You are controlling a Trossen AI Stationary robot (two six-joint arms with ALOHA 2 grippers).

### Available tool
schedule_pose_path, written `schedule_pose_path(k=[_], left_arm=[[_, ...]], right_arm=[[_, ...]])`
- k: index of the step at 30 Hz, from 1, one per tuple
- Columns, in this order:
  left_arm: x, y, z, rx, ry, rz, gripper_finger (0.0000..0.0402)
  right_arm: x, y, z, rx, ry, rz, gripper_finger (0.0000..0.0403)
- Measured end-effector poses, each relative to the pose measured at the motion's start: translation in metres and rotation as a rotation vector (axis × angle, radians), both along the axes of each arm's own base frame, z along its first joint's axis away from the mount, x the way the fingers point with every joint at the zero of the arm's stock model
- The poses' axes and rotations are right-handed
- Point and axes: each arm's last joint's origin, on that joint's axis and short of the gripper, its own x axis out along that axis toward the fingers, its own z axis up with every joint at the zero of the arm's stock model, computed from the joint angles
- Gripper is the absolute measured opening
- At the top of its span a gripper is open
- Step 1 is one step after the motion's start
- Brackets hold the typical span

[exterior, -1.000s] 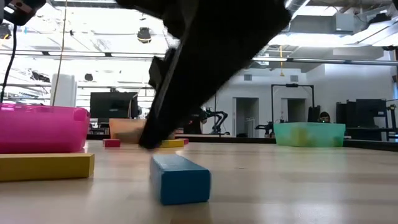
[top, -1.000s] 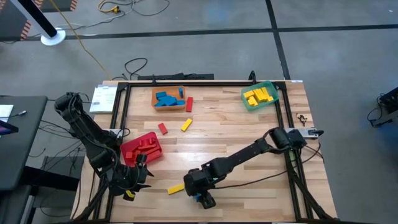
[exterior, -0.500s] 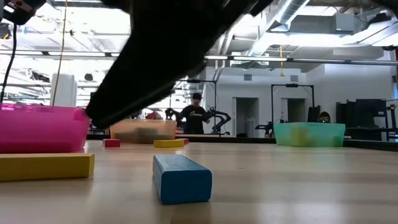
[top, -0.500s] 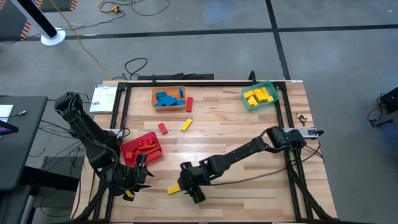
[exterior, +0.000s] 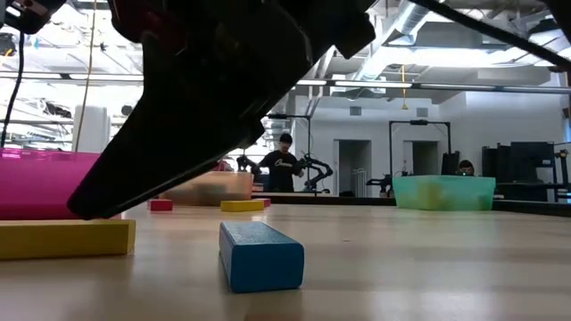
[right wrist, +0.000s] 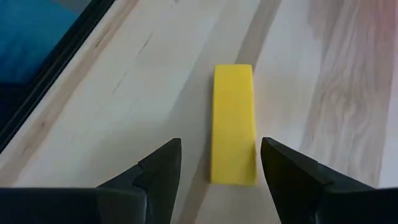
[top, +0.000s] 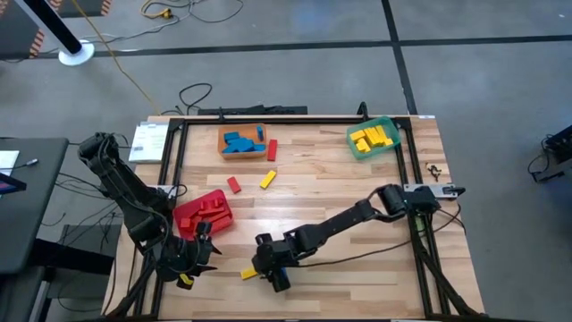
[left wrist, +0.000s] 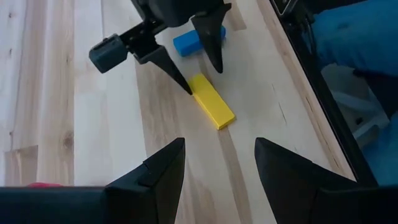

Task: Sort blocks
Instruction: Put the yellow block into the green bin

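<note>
My right gripper [top: 265, 268] is open and hangs low over a loose yellow block [right wrist: 233, 123] near the table's near edge. Its fingers stand on either side of the block's end without touching it, as the left wrist view shows [left wrist: 200, 74]. A blue block [left wrist: 196, 41] lies flat just beyond it, also seen in the low view [exterior: 260, 257]. My left gripper [left wrist: 217, 163] is open and waits at the near left corner [top: 192, 255]. Another yellow block [top: 268, 179] and two red blocks [top: 234, 185] [top: 272, 149] lie loose mid-table.
An orange bin [top: 241, 141] holding blue blocks sits at the far side. A green bin [top: 373, 139] with yellow blocks is at the far right, and a red bin [top: 204, 213] at the left. A black frame [top: 174, 170] borders the table.
My right gripper has swung toward the table's left along the near edge, from above the blue block to above the yellow block, staying open. The blocks have stayed where they lay.
</note>
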Motion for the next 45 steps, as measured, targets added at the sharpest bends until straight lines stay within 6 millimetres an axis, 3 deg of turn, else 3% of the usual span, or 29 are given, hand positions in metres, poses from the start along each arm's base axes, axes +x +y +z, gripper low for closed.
schedule_pose_path(k=[6,12,17,28,31,36,45], left_arm=[[0.000,0.000,0.000,0.004,-0.006,-0.007,0.0190],[0.000,-0.001,0.001,0.001,-0.009,-0.006,0.0190],[0.000,0.000,0.001,0.000,-0.008,-0.003,0.0190],[0.001,-0.001,0.001,0.002,-0.010,-0.004,0.0190],[0.000,-0.001,0.001,0.006,-0.011,-0.008,0.0190],[0.001,-0.001,0.001,0.029,-0.019,-0.029,0.0190],[0.002,0.002,0.001,0.141,-0.079,-0.029,0.0190]], right_arm=[[0.000,0.001,-0.001,-0.020,-0.004,-0.014,0.0239],[0.003,0.002,-0.024,-0.033,0.015,-0.033,0.0239],[0.003,0.002,-0.025,-0.073,0.009,-0.072,0.0232],[0.002,-0.004,-0.015,-0.146,0.073,-0.072,0.0103],[0.000,-0.009,-0.006,-0.170,0.126,-0.075,0.0095],[-0.006,-0.026,0.018,-0.215,0.234,-0.104,0.0118],[-0.039,-0.080,0.070,-0.381,0.446,-0.281,0.0119]])
